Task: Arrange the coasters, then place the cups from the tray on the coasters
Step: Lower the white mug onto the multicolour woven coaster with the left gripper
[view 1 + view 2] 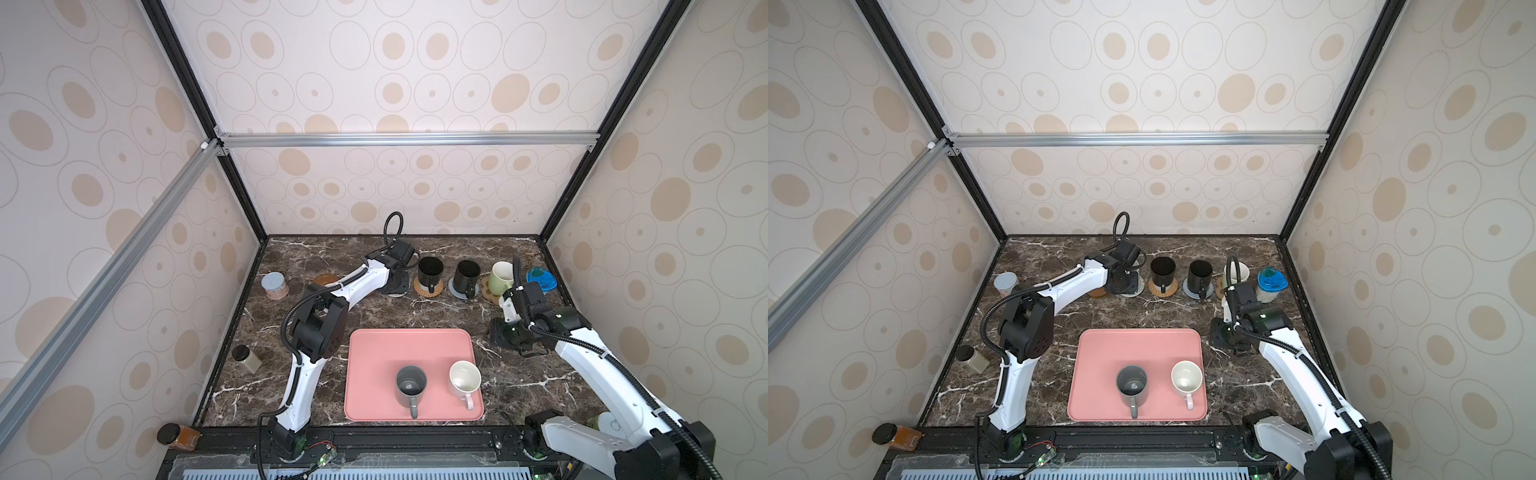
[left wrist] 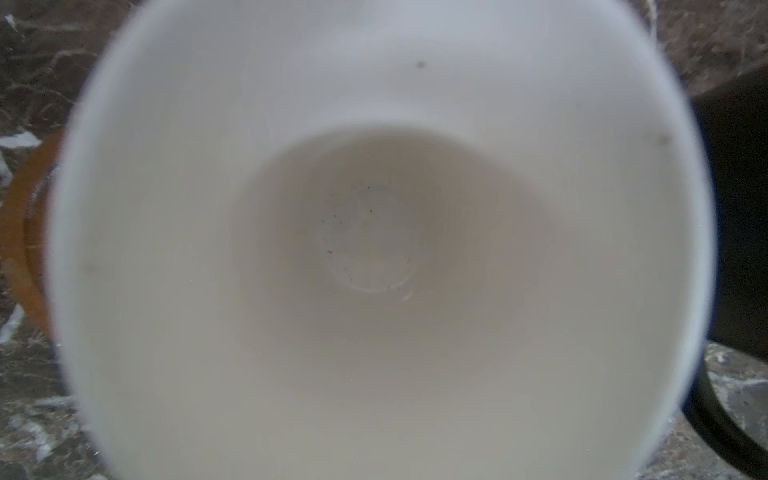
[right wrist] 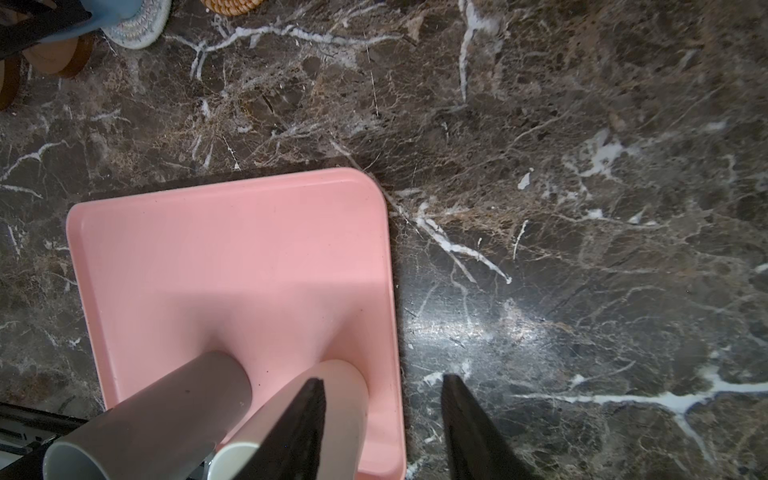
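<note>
A blue cup [image 2: 374, 249] with a white inside fills the left wrist view. My left gripper [image 1: 395, 286] hangs right over it on the cream woven coaster [image 1: 398, 294] in the back row; its jaws are hidden. A brown wooden coaster [image 1: 326, 280] lies bare to the left. To the right, two black cups [image 1: 429, 270] [image 1: 467, 274] stand on rattan and grey-blue coasters, and a light green cup [image 1: 500, 277] on the paw coaster. The pink tray [image 1: 374, 353] holds a grey cup [image 1: 410, 384] and a pink-handled white cup [image 1: 464, 378]. My right gripper [image 3: 383, 380] hovers open and empty by the tray's far right corner.
A lidded jar [image 1: 274, 286] stands at the back left and a black-lidded jar [image 1: 246, 358] at the left edge. A blue-lidded container [image 1: 540, 280] sits behind the right arm. An amber jar [image 1: 178, 436] lies off the front left corner. Walls close three sides.
</note>
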Controlling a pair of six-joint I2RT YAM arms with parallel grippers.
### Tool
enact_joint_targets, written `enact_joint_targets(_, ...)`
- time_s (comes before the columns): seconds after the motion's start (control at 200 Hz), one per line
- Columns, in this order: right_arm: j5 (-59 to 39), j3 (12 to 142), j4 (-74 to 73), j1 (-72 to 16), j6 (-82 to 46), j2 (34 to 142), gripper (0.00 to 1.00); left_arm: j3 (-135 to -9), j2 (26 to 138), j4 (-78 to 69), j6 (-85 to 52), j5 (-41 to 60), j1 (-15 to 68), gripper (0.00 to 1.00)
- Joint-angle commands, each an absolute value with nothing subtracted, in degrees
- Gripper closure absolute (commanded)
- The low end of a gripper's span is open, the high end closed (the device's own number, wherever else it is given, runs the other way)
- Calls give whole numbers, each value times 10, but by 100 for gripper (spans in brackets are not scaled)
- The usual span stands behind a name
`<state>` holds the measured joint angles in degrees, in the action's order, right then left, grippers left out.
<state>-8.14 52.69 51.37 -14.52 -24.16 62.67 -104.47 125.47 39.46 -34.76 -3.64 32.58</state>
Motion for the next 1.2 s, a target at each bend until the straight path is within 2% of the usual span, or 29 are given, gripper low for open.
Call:
enact_joint_targets(0.0, -84, 525, 518, -148, -243, 628, 51, -1047, 1235, 392, -355, -32, 328, 66)
enact_joint_targets(1.196, -85, 521, 518, -148, -243, 625, 51, -1045, 1217, 383, -362, -20, 342, 65)
